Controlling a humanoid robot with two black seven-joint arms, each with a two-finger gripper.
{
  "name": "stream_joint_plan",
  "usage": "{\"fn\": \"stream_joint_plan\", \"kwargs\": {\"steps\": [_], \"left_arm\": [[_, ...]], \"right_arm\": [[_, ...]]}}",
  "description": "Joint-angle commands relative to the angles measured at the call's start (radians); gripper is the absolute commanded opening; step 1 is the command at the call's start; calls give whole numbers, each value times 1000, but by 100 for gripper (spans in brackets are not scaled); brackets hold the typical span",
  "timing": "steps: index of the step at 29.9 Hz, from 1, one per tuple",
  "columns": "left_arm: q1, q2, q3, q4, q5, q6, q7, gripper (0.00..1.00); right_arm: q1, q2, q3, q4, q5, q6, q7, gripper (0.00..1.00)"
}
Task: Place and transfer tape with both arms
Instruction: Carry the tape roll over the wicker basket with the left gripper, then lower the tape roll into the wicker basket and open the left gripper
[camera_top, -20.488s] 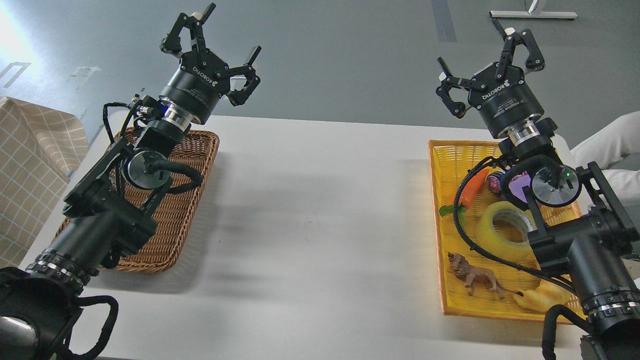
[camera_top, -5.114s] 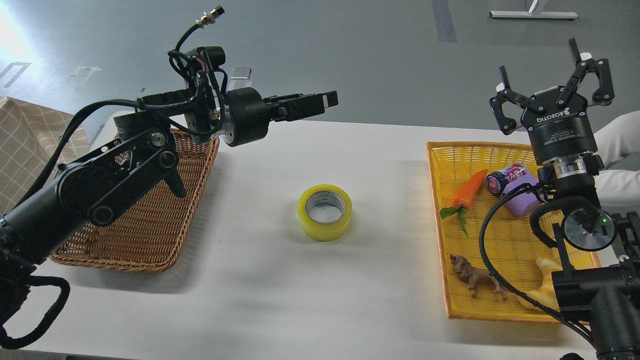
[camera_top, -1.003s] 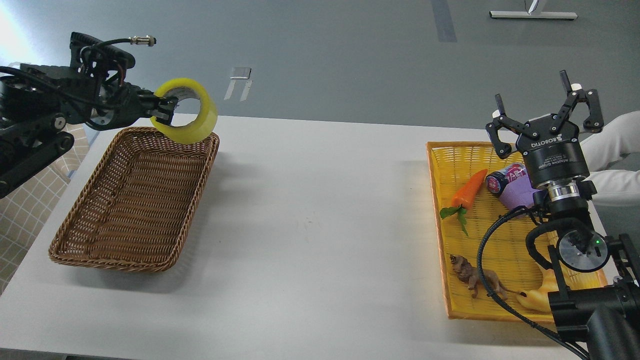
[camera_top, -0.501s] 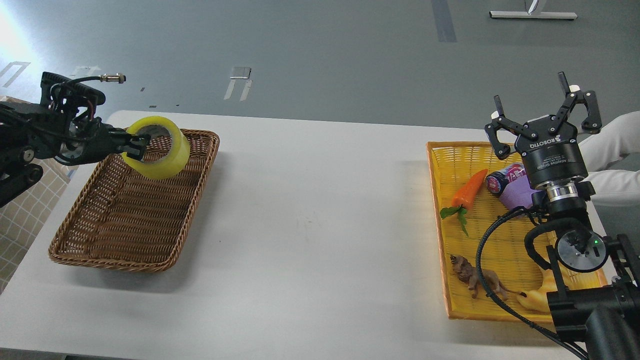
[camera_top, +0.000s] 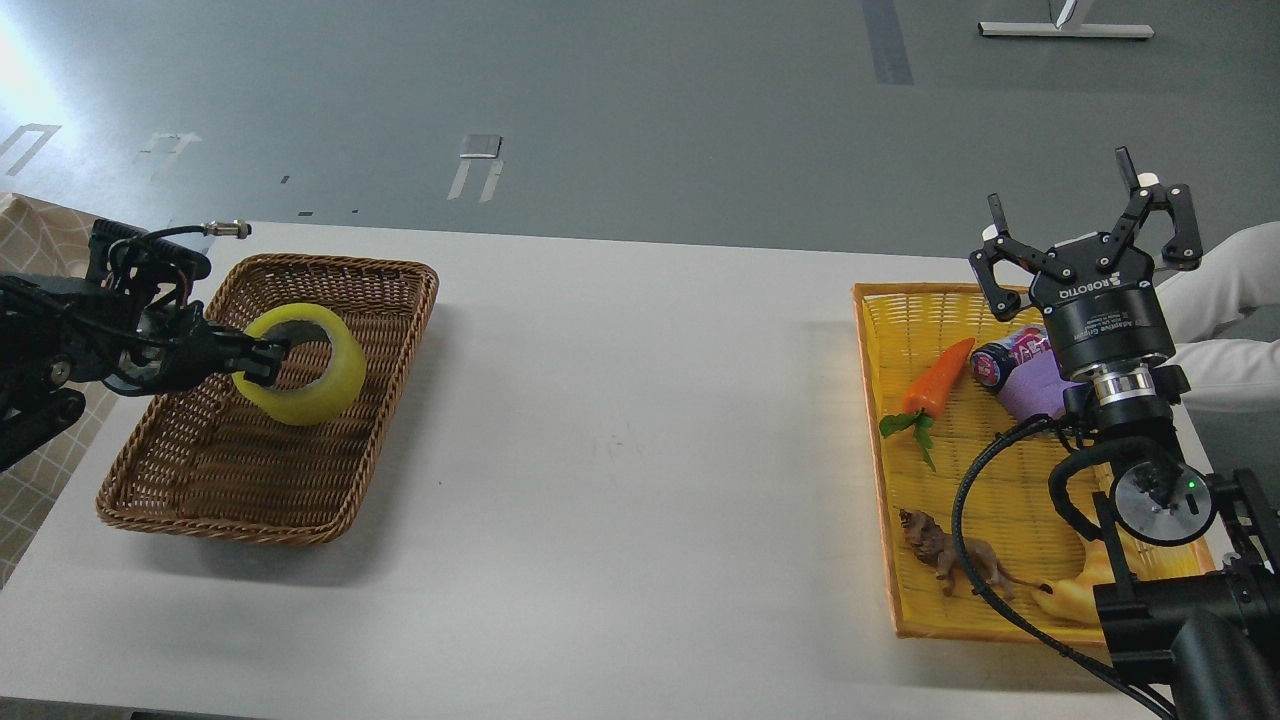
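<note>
The yellow tape roll (camera_top: 318, 385) hangs tilted inside the brown wicker basket (camera_top: 380, 290) at the left of the table, low over its floor. My left gripper (camera_top: 262, 362) comes in from the left edge and is shut on the roll's left rim. My right gripper (camera_top: 1090, 235) is raised above the far end of the yellow basket (camera_top: 885, 400) at the right, fingers spread open and empty.
The yellow basket holds an orange carrot toy (camera_top: 938, 378), a small can (camera_top: 1000, 358), a purple object (camera_top: 1035, 390), a brown lion figure (camera_top: 950, 562) and a yellow croissant toy (camera_top: 1075, 595). The white table (camera_top: 640, 430) lies between the baskets. A checked cloth (camera_top: 40, 230) shows at far left.
My left gripper has carried the tape down and toward me, from above the wicker basket's far rim into the basket. The right arm has moved to the right and slightly down.
</note>
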Motion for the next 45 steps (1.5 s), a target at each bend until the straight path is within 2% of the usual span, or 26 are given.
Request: {"fn": "stream_joint_plan", "kwargs": {"steps": [1,26,27,31,34,42,45], "left_arm": [[1,-4,21,4,0,9,0,0],[-3,-17,74,42,-4,12,-11,0],[-3,-17,74,41,-4,12,-11,5],[-6,-18,72,41,-4,14,-9,50],[-6,-18,67,41,-4,14,-9,64],[-13,-17,64,37,-52,16,-11,76],[-61,-17,60,24,-146,14,-14,80]], "right_arm": [[0,0,0,-1,0,0,0,99],[-3,6,-3,-3,0,0,0,99],[-3,6,-3,-3,0,0,0,99],[-3,6,-2,-11,0,0,0,99],[-3,6,-2,-15,0,0,0,99],[-3,6,-2,-15,0,0,2,99],[-3,6,-2,-17,0,0,0,99]]}}
